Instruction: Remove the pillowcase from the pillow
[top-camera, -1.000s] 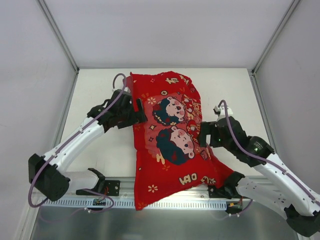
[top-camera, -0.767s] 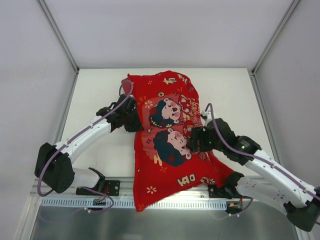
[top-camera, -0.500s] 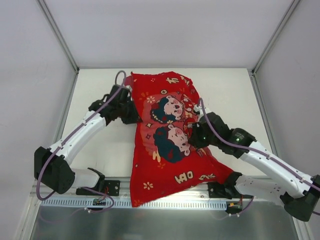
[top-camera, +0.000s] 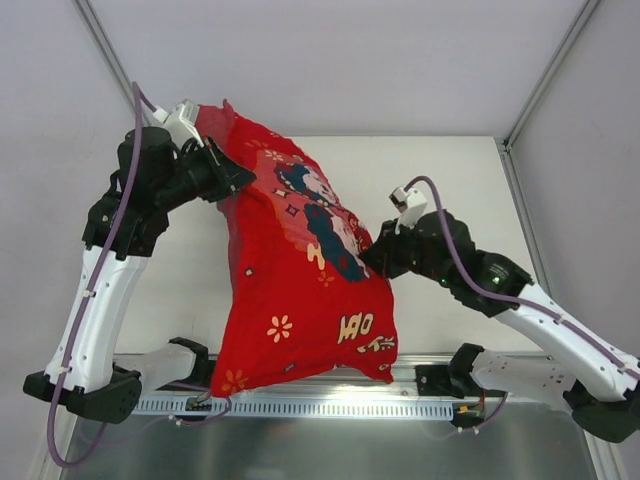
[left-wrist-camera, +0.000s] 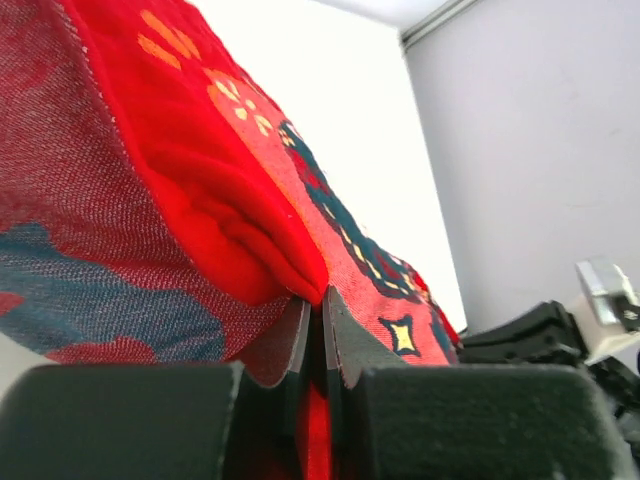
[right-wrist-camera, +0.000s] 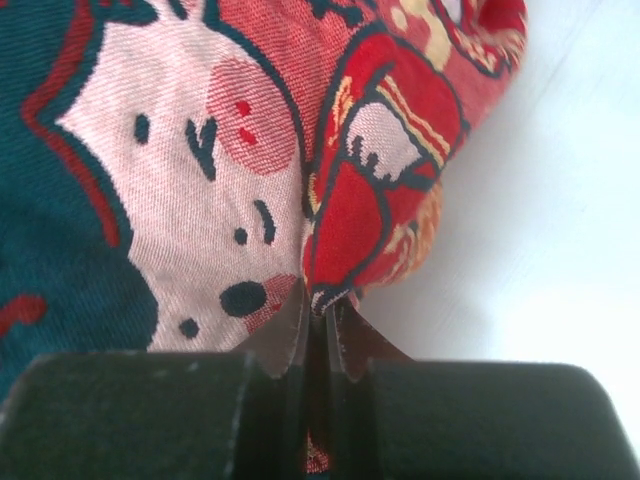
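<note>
The red printed pillowcase (top-camera: 300, 270) hangs lifted off the table, raised high at its far left corner and drooping toward the near rail. My left gripper (top-camera: 232, 180) is shut on a fold of its fabric (left-wrist-camera: 240, 220) at that raised corner. My right gripper (top-camera: 368, 262) is shut on a pinch of the cloth at its right edge, beside the cartoon face (right-wrist-camera: 190, 170). In the wrist views each pair of jaws stands closed with red cloth between them, at the left gripper (left-wrist-camera: 313, 305) and the right gripper (right-wrist-camera: 318, 310). No pillow is inside the cover.
The white tabletop (top-camera: 460, 190) lies bare to the right of the cover. Grey walls (top-camera: 60, 120) stand on both sides and behind. A metal rail (top-camera: 330, 405) runs along the near edge by the arm bases.
Both grippers closed on the pillowcase. The left arm then swung up and to the far left, hoisting that corner; the cover lifted and its lower end slid left. The right gripper rose a little at the right edge.
</note>
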